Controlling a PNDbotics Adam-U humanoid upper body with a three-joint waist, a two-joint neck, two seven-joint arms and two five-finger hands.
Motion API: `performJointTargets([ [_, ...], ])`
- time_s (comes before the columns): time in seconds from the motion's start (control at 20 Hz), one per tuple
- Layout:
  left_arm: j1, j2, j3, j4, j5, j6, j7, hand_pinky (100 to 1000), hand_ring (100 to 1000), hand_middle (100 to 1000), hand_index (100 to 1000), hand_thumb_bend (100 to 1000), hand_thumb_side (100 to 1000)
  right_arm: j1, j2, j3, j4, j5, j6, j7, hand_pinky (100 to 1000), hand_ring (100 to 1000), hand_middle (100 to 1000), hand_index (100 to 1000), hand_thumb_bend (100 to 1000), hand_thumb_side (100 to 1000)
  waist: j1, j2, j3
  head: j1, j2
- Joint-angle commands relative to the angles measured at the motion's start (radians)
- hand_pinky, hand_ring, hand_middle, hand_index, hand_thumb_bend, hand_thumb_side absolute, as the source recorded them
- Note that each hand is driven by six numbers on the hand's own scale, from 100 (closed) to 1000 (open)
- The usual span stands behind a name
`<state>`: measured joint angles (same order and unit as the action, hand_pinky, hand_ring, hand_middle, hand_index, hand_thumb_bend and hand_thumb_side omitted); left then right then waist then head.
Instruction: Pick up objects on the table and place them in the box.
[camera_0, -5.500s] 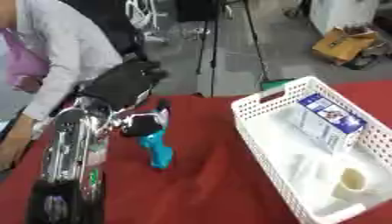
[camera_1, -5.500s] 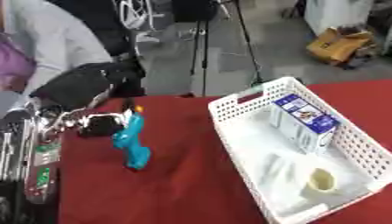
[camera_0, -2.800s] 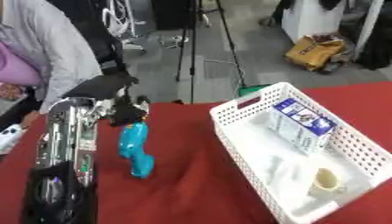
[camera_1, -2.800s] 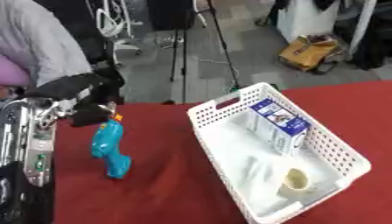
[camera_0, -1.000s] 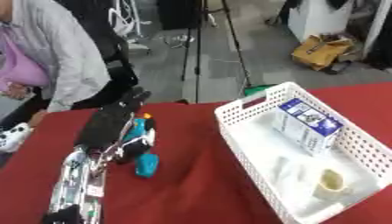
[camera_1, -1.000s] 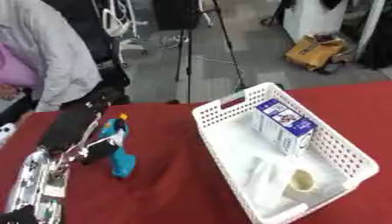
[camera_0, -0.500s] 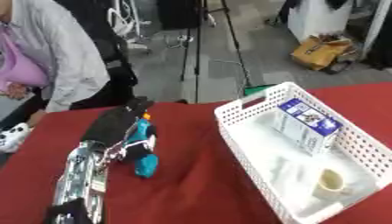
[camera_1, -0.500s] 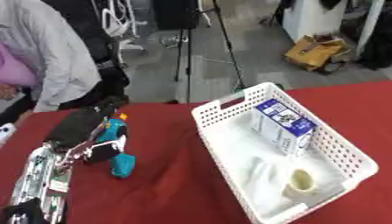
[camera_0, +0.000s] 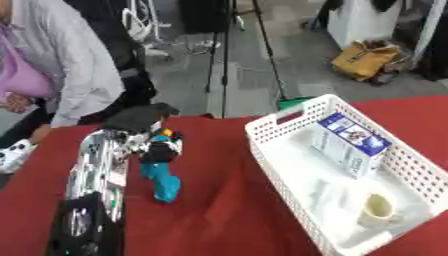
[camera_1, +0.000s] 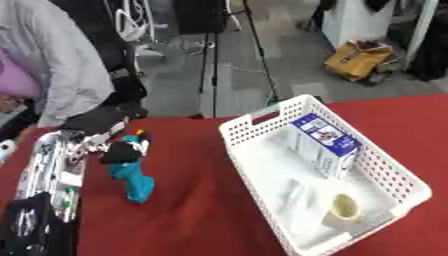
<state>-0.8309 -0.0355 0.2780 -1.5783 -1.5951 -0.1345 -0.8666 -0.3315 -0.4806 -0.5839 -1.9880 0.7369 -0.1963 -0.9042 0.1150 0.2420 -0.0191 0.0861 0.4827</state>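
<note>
Your left robot hand (camera_0: 140, 119) curls its fingers around the teal toy drill's (camera_0: 160, 172) top end on the red surface (camera_0: 227, 210), left of the white basket (camera_0: 289, 185).

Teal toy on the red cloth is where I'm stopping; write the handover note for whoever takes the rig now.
Left hand: at the top of the teal pistol-shaped plastic toy, fingers curled near its dark top; whether it is gripping cannot be told. The toy rests on the red tablecloth, left of the box.
Right hand: not in view.
Done: the white perforated plastic basket already holds a blue-and-white carton standing inside, a cream-coloured cup near its front corner, and something pale and crumpled.
Left: lift the toy, carry it right, place it in the basket.
</note>
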Motion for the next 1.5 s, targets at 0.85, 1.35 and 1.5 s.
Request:
performJointTargets([
  [0.85, -0.042, 0.058, 0.005, 0.054, -0.015, 0.017, -0.040, 638, 859, 986, 1000, 100, 738, -0.012, -0.019, 0.001, -0.012, -0.013, -0.014, -0.003, 696, 543, 415, 420, 100, 503, -0.009, -0.005, -0.012, 0.010, -0.009],
  [1.35, -0.026, 0.067, 0.001, 0.082, -0.029, -0.031, -0.007, 705, 906, 994, 1000, 100, 626, -0.014, -0.017, 0.000, -0.012, -0.017, -0.021, -0.003, 696, 543, 415, 419, 100, 506, -0.010, 0.004, -0.018, 0.019, -0.017],
  [1.5, -0.023, 0.069, 0.000, 0.092, -0.020, -0.041, 0.000, 722, 915, 995, 1000, 100, 618, -0.014, -0.016, 0.000, -0.012, -0.017, -0.021, -0.003, 696, 543, 415, 418, 100, 506, -0.010, 0.005, -0.017, 0.020, -0.020],
])
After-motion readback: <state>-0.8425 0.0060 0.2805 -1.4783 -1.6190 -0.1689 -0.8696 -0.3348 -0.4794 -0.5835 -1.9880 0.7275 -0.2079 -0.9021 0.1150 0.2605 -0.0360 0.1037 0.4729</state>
